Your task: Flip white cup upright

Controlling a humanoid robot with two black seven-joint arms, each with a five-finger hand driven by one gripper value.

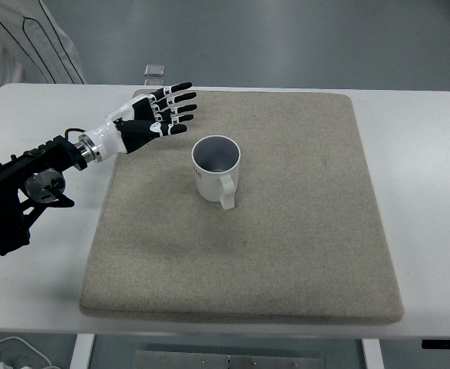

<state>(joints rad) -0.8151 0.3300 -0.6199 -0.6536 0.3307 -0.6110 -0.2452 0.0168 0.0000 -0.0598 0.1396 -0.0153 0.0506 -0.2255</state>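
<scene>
A white cup (215,169) stands upright on the beige mat (302,223), its open mouth up and its handle pointing toward the near side. My left hand (163,114) hovers over the mat's far left corner, up and to the left of the cup, apart from it. Its fingers are spread and hold nothing. The left arm (33,177) comes in from the left edge. The right arm is out of view.
The mat lies on a white table (425,154). A person's white sleeve (25,46) shows at the far left corner. A small grey object (155,72) sits at the table's far edge. Cables (10,357) lie below the table at the near left.
</scene>
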